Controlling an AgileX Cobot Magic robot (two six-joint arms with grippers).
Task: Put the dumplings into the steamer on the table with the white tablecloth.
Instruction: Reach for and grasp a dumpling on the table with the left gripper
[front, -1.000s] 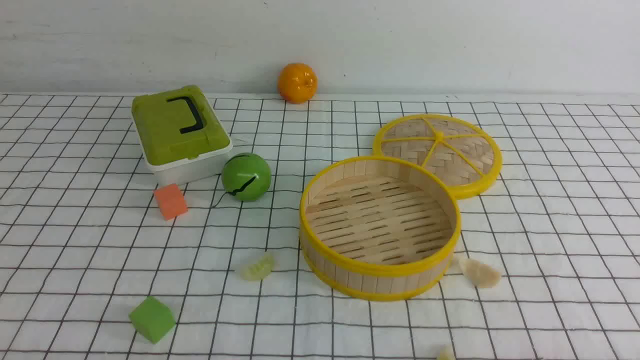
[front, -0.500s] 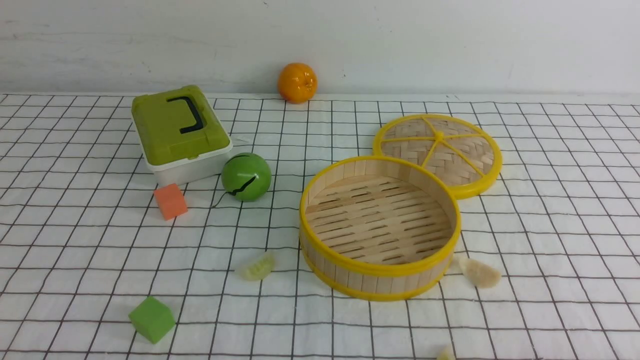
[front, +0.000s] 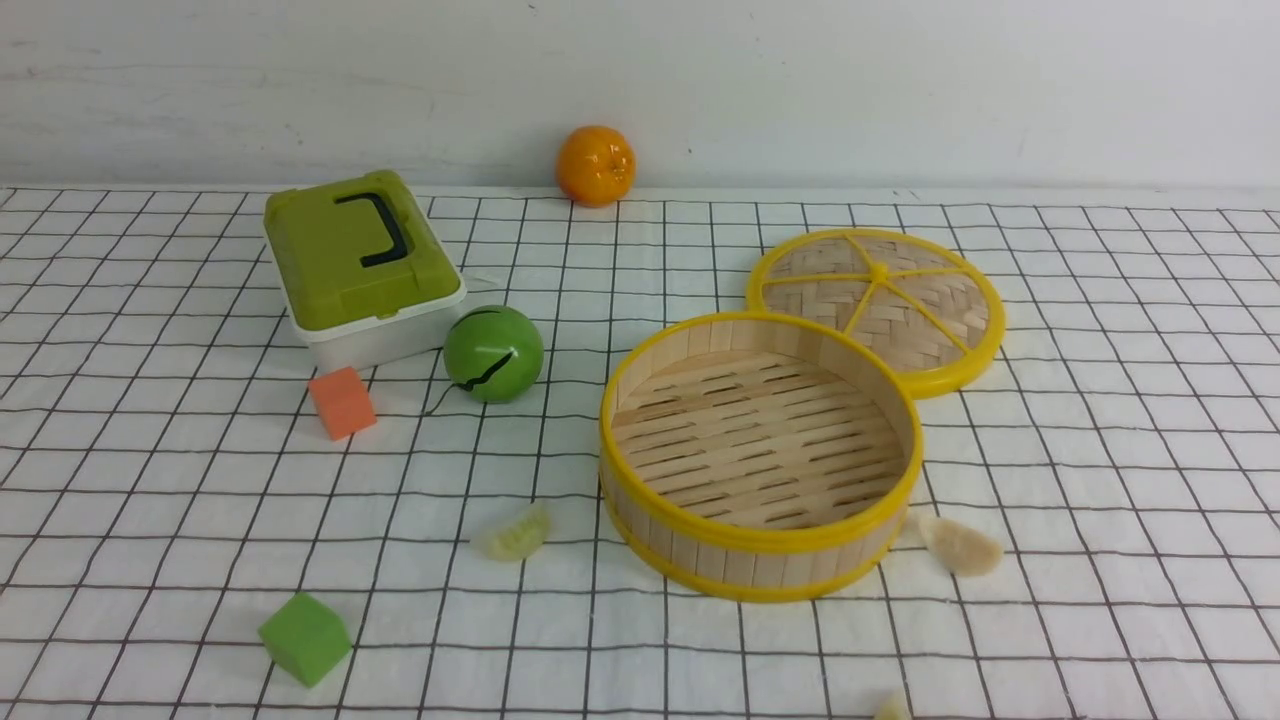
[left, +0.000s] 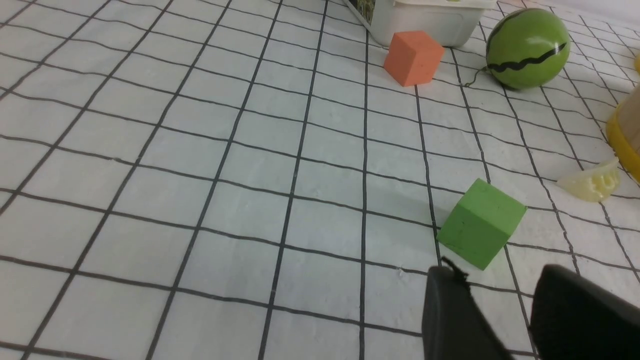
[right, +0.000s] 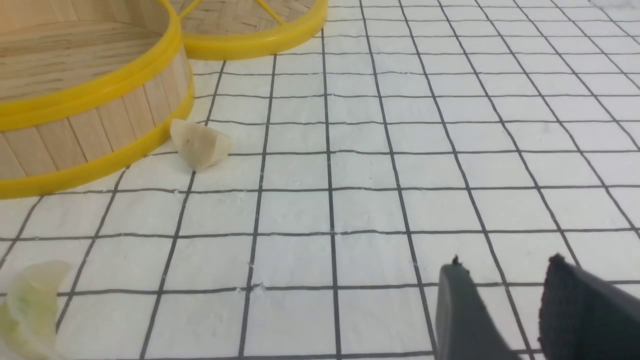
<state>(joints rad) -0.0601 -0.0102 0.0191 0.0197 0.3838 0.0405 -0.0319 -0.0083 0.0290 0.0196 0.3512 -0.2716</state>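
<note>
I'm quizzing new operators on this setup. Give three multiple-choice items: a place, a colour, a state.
1. The woven lid lies: A on the steamer; B behind the steamer, to its right; C left of the steamer.
2. The cube nearest the green-lidded box is: A orange; B green; C blue.
3. The steamer is: A covered; B holding one dumpling; C empty.
Answers: 1 B: it lies past the steamer's far right rim. 2 A: the orange cube sits by the box's front. 3 C: only bare slats show inside.
</note>
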